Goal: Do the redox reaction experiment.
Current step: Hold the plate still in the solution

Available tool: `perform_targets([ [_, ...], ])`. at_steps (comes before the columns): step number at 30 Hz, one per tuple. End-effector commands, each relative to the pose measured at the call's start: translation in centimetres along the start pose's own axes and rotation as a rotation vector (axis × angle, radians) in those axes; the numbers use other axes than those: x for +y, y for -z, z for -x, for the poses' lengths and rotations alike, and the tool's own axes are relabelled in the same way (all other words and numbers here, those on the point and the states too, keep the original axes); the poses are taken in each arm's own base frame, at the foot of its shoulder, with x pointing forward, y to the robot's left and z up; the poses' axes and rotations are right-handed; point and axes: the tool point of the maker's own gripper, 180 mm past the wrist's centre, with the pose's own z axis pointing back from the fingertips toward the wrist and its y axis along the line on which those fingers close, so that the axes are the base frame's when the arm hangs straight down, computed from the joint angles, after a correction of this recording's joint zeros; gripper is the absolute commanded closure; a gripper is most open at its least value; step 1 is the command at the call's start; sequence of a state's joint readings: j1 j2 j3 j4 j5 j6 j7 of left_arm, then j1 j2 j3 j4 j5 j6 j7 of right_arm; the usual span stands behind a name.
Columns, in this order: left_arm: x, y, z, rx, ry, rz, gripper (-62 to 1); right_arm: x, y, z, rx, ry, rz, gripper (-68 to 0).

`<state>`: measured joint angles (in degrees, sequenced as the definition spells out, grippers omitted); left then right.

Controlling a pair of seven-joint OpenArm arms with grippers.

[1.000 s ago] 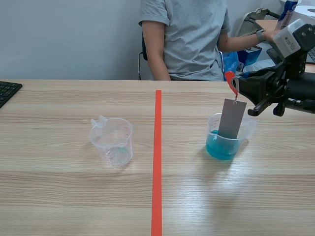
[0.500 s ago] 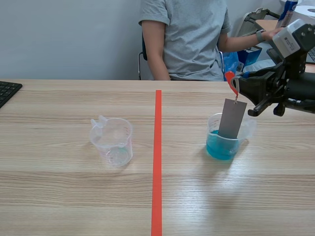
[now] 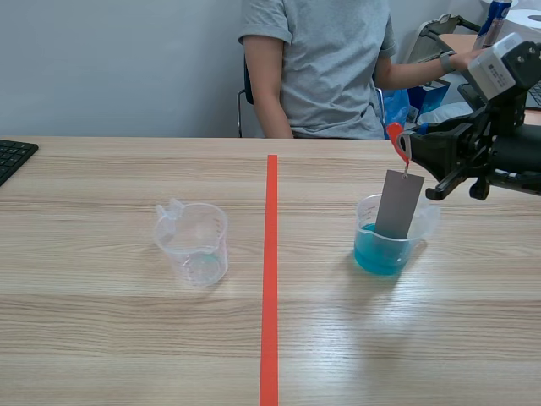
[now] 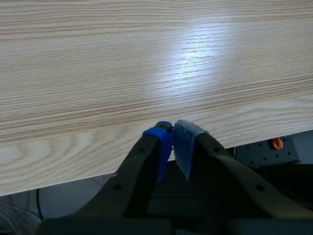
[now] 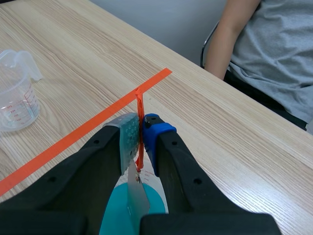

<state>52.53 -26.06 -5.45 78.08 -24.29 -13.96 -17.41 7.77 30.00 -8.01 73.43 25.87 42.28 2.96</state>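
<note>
Scene view: right gripper (image 3: pixel 404 150) clamped on thin orange-red strip (image 3: pixel 396 135); flat grey metal plate (image 3: pixel 397 205) hanging from it into clear plastic beaker of blue liquid (image 3: pixel 382 245). Left wrist view: left gripper (image 4: pixel 173 142) closed on nothing, over wooden table (image 4: pixel 122 73). Right wrist view: strip pinched between pads.

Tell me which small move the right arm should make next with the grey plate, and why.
Probably lower the right gripper a little. It is shut on the orange-red strip, from which the grey plate hangs into the beaker. Only the plate's lower end seems to reach the blue liquid; most stands above the rim, so little metal can react.
</note>
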Motion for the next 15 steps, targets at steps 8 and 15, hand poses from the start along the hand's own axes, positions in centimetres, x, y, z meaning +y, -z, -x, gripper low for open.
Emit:
perform_targets([
  [8,0.2,-0.1,-0.4,-0.014,0.005,0.000,-5.3,-0.6,-0.1,-1.7,-0.028,-0.044,-0.003,-1.5],
  [15,0.2,-0.1,-0.4,-0.014,0.005,0.000,-5.3,-0.8,-0.4,-3.2,-0.052,-0.074,0.007,-1.5],
])
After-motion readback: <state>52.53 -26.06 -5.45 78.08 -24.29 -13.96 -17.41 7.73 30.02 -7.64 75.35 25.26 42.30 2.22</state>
